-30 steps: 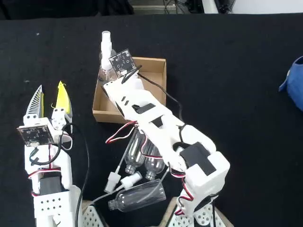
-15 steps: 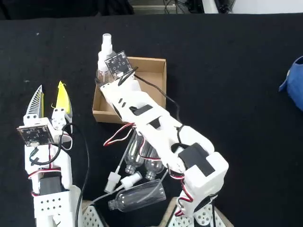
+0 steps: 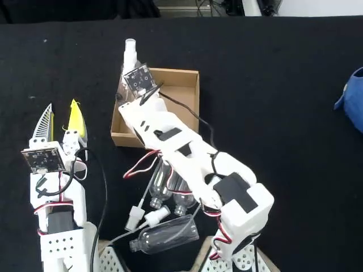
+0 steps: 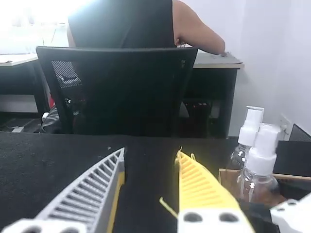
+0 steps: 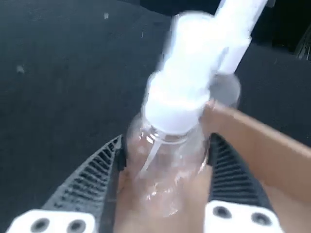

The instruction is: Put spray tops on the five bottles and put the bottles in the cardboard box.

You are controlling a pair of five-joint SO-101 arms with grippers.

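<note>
Your right tool [image 5: 165, 145] is opening around a spray-topped bottle [image 5: 167, 170] at the far left corner of the cardboard box [image 3: 123, 137]; you cannot tell whether the bottle is inside the wall. Nearer the arms, three more bottles [image 3: 161, 181] lie on the black bench [image 3: 272, 85] by the right arm's base, with loose spray tops [image 3: 136, 217] just beside them. Your left tool [image 3: 58, 116] sits left of the box, fingers apart and holding nothing.

Right arm [image 3: 187, 153] stretches forward, its pincer [image 5: 166, 141] opening around a bottle [image 5: 167, 174]. Left pincer [image 3: 60, 105] points forward, jaws apart.
</note>
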